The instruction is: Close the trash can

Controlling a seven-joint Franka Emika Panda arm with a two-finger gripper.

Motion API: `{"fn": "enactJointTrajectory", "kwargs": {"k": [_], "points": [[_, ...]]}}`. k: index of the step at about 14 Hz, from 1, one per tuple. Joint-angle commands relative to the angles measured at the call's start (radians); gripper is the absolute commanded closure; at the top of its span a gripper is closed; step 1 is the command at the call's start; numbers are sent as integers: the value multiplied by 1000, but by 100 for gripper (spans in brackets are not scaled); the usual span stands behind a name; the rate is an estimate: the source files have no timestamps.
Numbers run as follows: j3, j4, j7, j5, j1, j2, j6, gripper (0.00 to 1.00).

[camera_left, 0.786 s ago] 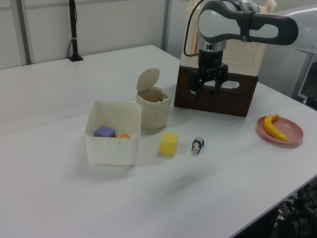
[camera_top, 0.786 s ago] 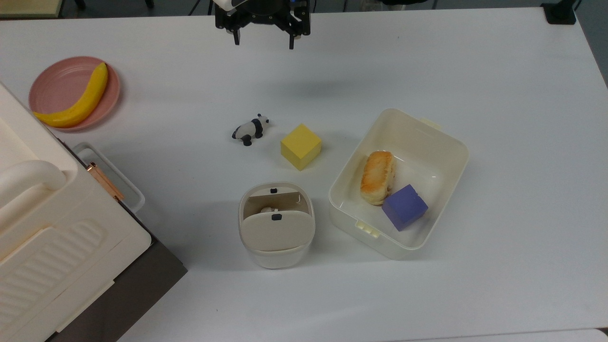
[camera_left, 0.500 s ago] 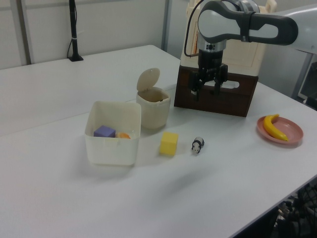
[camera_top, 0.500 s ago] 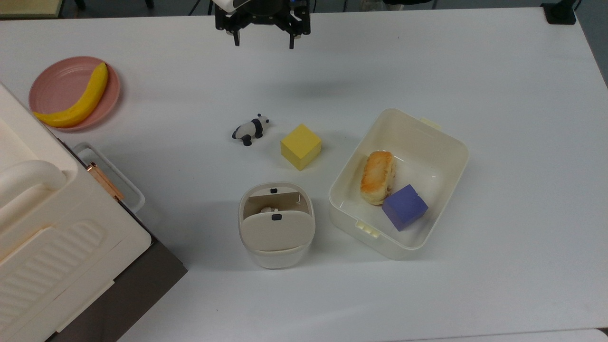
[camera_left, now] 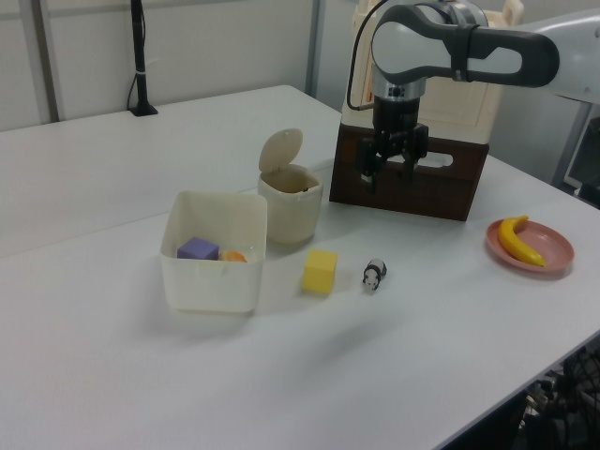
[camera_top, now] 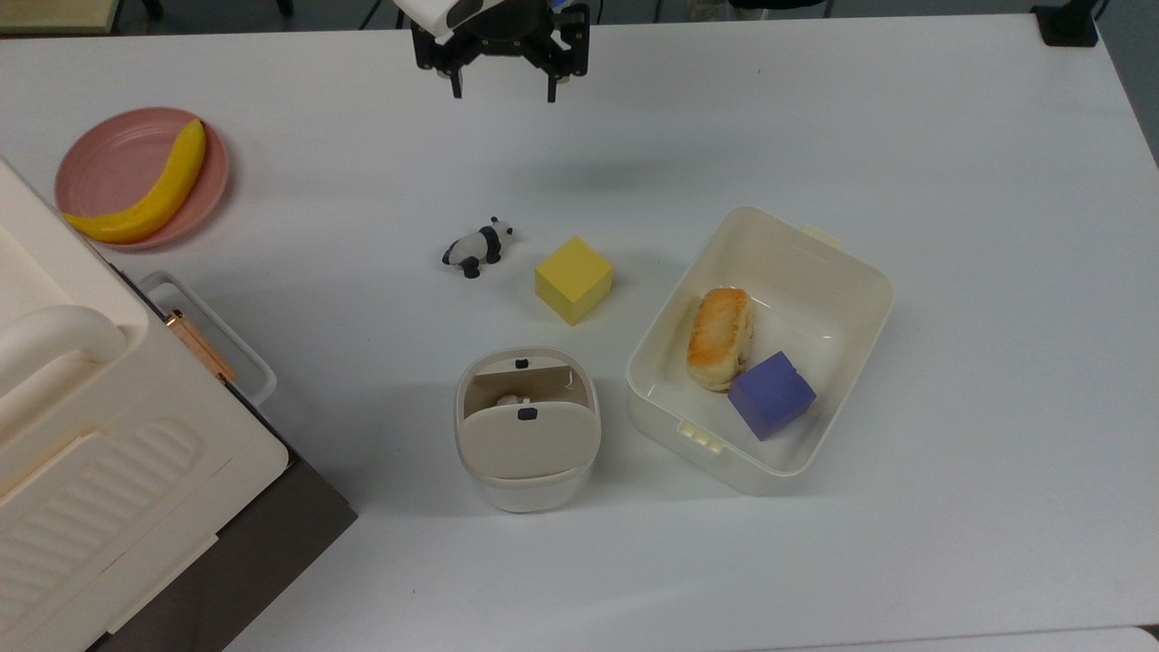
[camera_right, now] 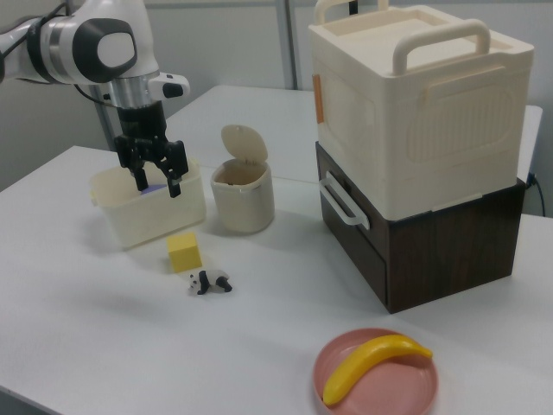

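I have the gripper (camera_top: 502, 91) hanging high over the surface (camera_top: 815, 136), jaws spread and holding nothing, fingers pointing down. In the top view it sits at the upper edge, well apart from the bin (camera_top: 527, 433), which stands lower in that frame, between the big appliance (camera_top: 109, 435) on the top view's left and the food box (camera_top: 761, 349) on the top view's right. The bin's lid (camera_left: 281, 150) stands upright on its hinge, mouth open; in the right view the lid (camera_right: 239, 143) rises at the back of the rim.

The step in hand, as I judge it, is the approach. The panda (camera_top: 478, 246) and the yellow cube (camera_top: 573, 279) lie between me and the bin, so I would stay high while crossing and only descend once past them. To close it well I want to come in behind the upper edge of the lid, on the side away from the mouth, and push it forward and down with one finger or with the jaws brought together, following the hinge arc. The bin looks light; a sideways shove could slide or tip it, so the force should end pressing downward onto the rim.
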Motion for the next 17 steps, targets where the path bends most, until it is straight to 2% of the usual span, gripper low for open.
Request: {"fn": "enactJointTrajectory", "kwargs": {"k": [1,2,3,7,12,17], "points": [[-11,9,-84,43,4,20,62,74],[-17,12,-99,75,4,26,83,89],[-23,12,-103,98,2,26,117,99],[-24,46,-101,108,5,46,246,100],[-21,82,-86,103,7,110,506,100],[-14,253,-62,100,8,270,692,100]]}}
